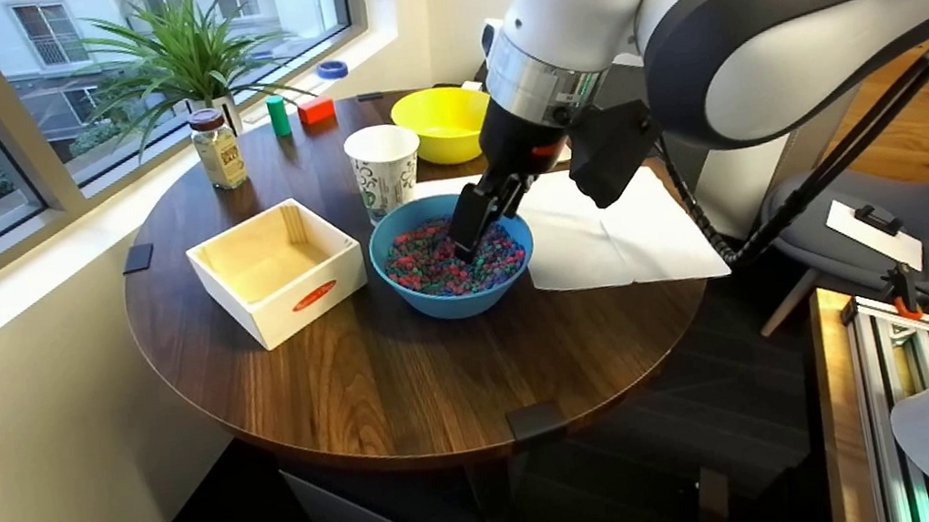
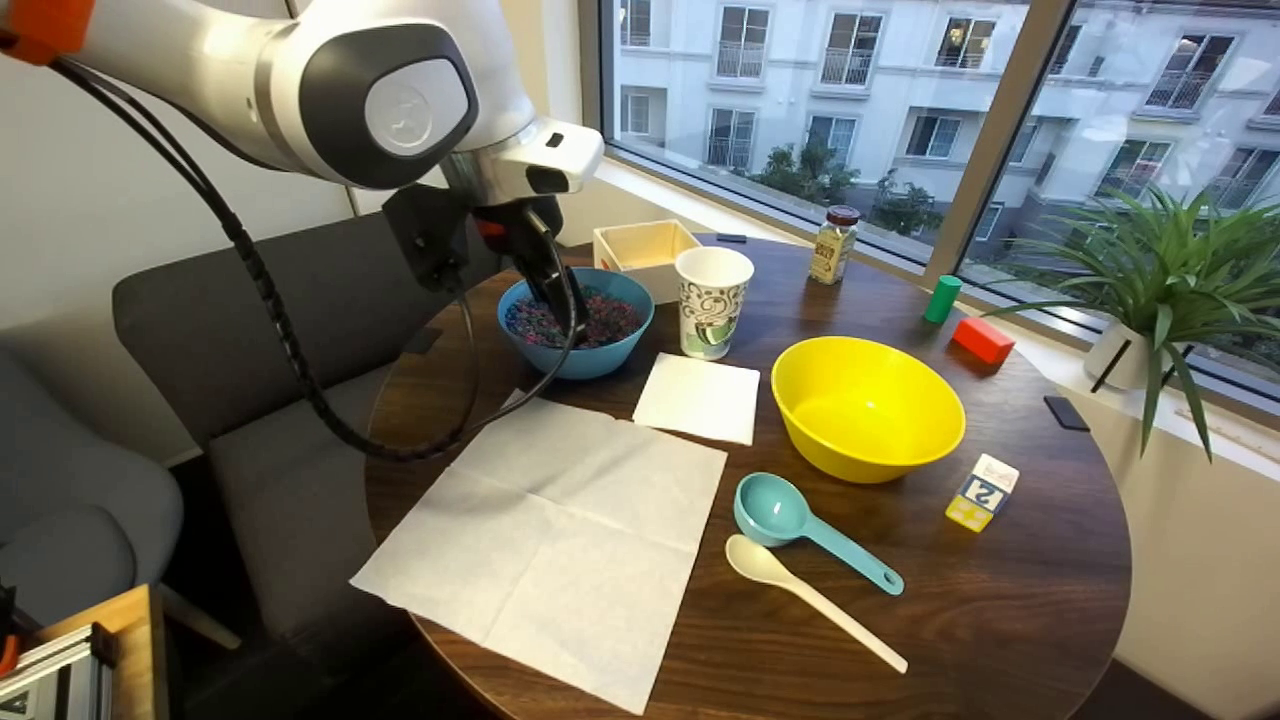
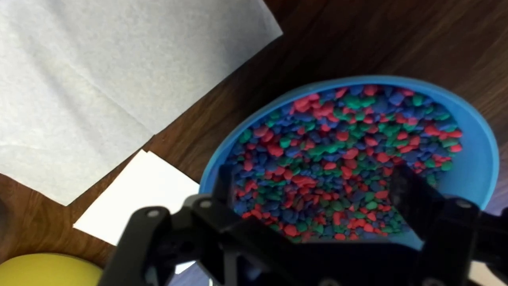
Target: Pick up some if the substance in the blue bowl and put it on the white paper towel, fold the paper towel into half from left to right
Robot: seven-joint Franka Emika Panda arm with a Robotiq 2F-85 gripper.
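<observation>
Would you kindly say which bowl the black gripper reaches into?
The round light-blue bowl: the black gripper reaches inside it; the round yellow bowl stands apart.

The round wooden worktop carries the blue bowl, white paper towel, yellow bowl, wooden box, cup, jar, scoop and spoon.

Blue bowl w/ multicol. bits sits nr spread, creased paper towel.
</observation>
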